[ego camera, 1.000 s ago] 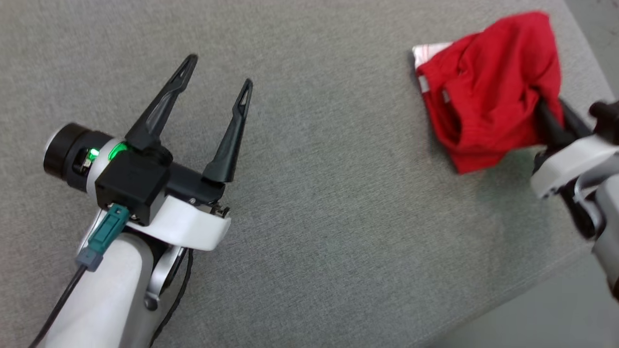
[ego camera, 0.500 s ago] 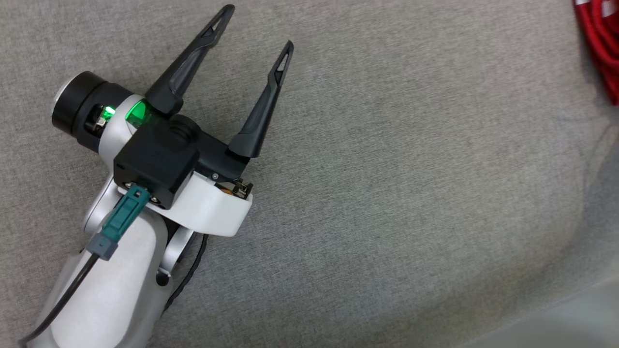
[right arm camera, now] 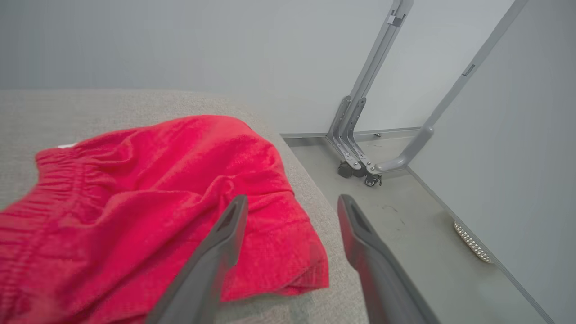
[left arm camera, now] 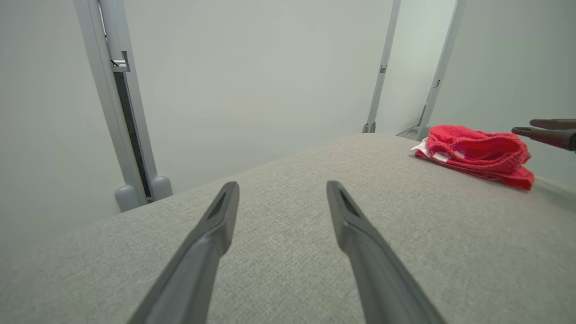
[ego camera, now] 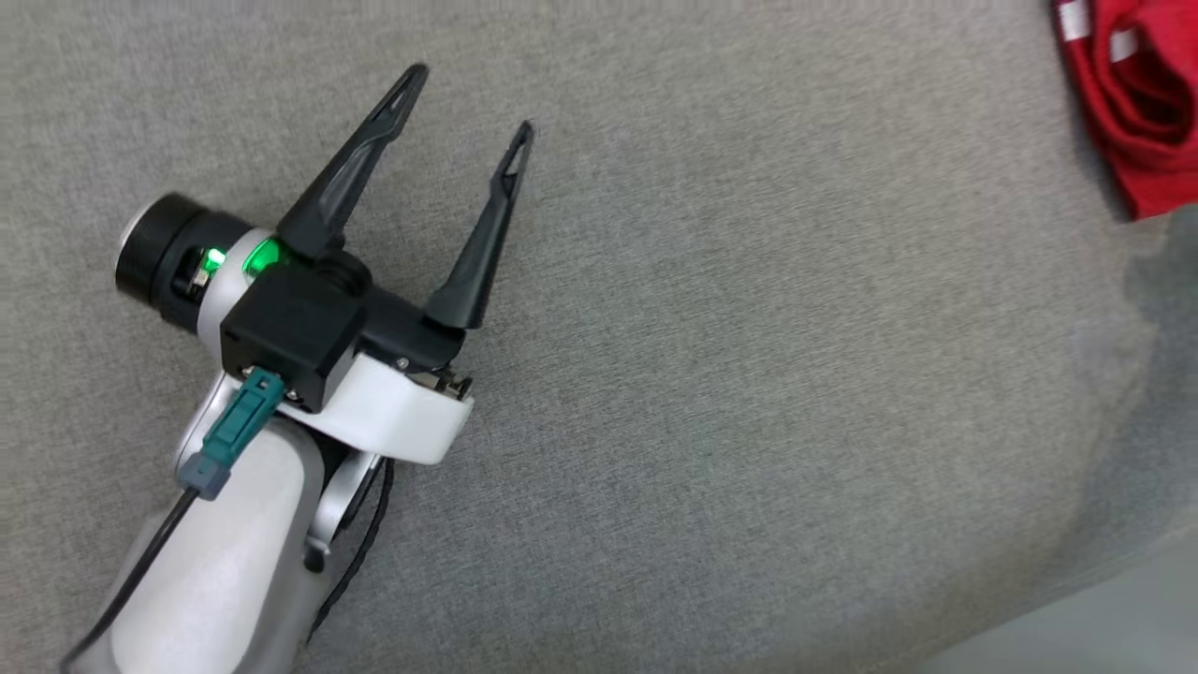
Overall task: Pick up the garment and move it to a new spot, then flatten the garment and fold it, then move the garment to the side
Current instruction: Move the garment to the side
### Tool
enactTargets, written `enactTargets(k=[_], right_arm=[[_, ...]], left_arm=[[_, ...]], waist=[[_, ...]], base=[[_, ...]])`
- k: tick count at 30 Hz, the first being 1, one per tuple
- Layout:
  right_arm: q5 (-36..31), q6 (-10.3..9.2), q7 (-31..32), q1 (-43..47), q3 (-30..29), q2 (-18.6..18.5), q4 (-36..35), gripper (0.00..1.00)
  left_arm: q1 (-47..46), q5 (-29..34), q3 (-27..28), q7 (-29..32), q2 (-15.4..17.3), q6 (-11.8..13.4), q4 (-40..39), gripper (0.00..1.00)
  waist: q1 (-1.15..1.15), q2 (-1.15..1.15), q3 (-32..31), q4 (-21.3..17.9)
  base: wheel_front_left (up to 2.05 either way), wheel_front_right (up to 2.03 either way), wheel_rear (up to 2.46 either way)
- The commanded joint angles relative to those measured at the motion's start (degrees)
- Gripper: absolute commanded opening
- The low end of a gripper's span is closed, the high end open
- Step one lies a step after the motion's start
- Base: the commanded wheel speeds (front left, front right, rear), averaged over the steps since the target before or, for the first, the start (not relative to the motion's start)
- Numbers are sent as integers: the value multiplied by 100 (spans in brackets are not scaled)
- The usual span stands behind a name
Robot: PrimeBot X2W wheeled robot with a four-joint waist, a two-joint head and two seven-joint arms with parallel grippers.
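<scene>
The garment (ego camera: 1137, 103) is a crumpled red piece with a white patch, lying at the far right of the grey fabric surface (ego camera: 749, 374). My left gripper (ego camera: 470, 103) is open and empty, well to the left of it. In the left wrist view my left gripper (left arm camera: 282, 185) points across the surface, with the garment (left arm camera: 477, 150) far off to the right. My right gripper (right arm camera: 292, 199) is open over the near edge of the garment (right arm camera: 135, 202), with nothing between its fingers. The tips of the right gripper (left arm camera: 524, 127) hover over the garment's edge.
The surface's edge runs along the lower right, with pale floor (ego camera: 1104, 618) beyond it. A grey metal frame on casters (right arm camera: 360, 166) stands on the floor past the garment. A grey upright post (left arm camera: 130, 135) stands behind the surface's far edge.
My right gripper, shut on the garment a second ago, has opened and the garment lies free on the surface. The head camera has swung left, so the garment sits at the picture's edge.
</scene>
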Motion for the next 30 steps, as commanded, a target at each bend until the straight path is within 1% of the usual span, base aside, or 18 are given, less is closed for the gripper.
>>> enactTargets(k=[1,5,10,13,18,25,30], right_arm=[[-12,-12,-28,261,-113,94,-175,100],[-152,-12,-29,1048,-521,461,-1029,100],[-368,-12,-29,1947,-780,975,-2211,100],[-535,-12,-28,2423,-704,1302,-2835,100],[-762,-12,-26,3014,-435,1664,-3675,100],[-1009,-12,310,3547,-54,1875,-4586,100],[-1044,-12,614,3853,133,1921,-5032,100]], left_arm=[[122,-44,53,-42,23,54,40,100],[481,-181,204,-124,68,195,168,100],[1006,-378,466,-258,79,454,246,100],[1287,-496,615,-343,58,606,260,100],[1633,-703,736,-512,-56,736,330,100],[2048,-847,852,-701,-105,859,521,100],[2400,-921,978,-798,-69,972,652,100]], waist=[[0,0,-287,-84],[0,0,-681,-130],[0,0,-1158,-77],[0,0,-1395,56],[0,0,-1752,426],[0,0,-2180,1019],[0,0,-2464,1300]], base=[[0,0,0],[0,0,0],[0,0,0],[0,0,0],[0,0,0],[0,0,0],[0,0,0]])
